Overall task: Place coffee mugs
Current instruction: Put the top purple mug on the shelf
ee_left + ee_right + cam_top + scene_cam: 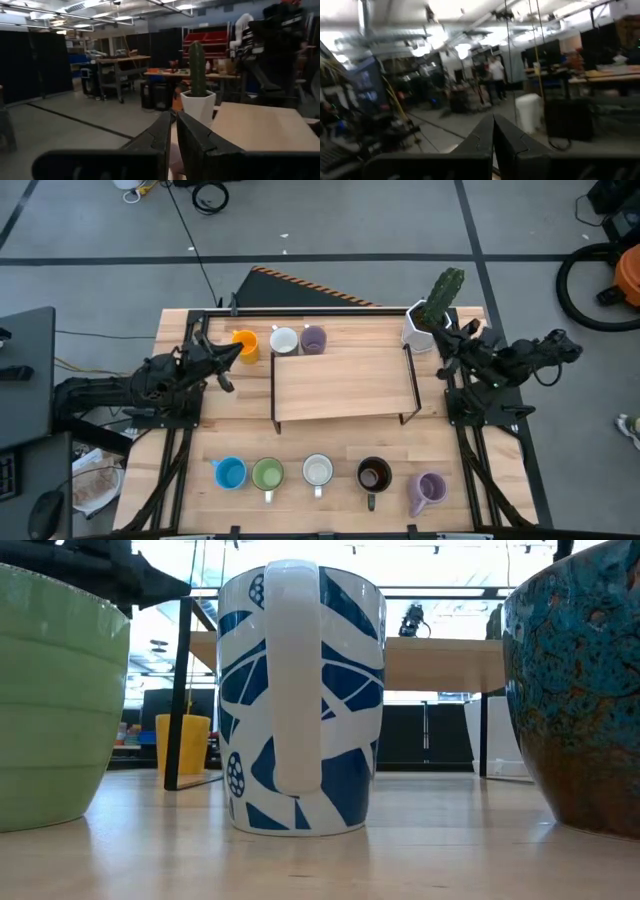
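Eight mugs stand on the wooden table [340,455] in two rows. Along the near edge, left to right: blue mug [230,473], green mug [267,474], white mug [318,471], dark brown mug [374,475], and lilac mug [430,488] nearest the near right corner. Mid-table stands a low wooden shelf [345,385] on thin black legs. Behind it, toward the far left corner, are three more in a line: orange mug [245,345], second white mug [284,341], second lilac mug [313,340]. At the far right corner sits a cactus [443,298] in a white pot [418,330]. Left gripper [232,351] extends level from the left edge, well above the orange mug's height; fingers nearly together, not in contact with the mug. Right gripper [448,342] moves at the right edge beside the cactus pot, fingers closed, holding nothing.
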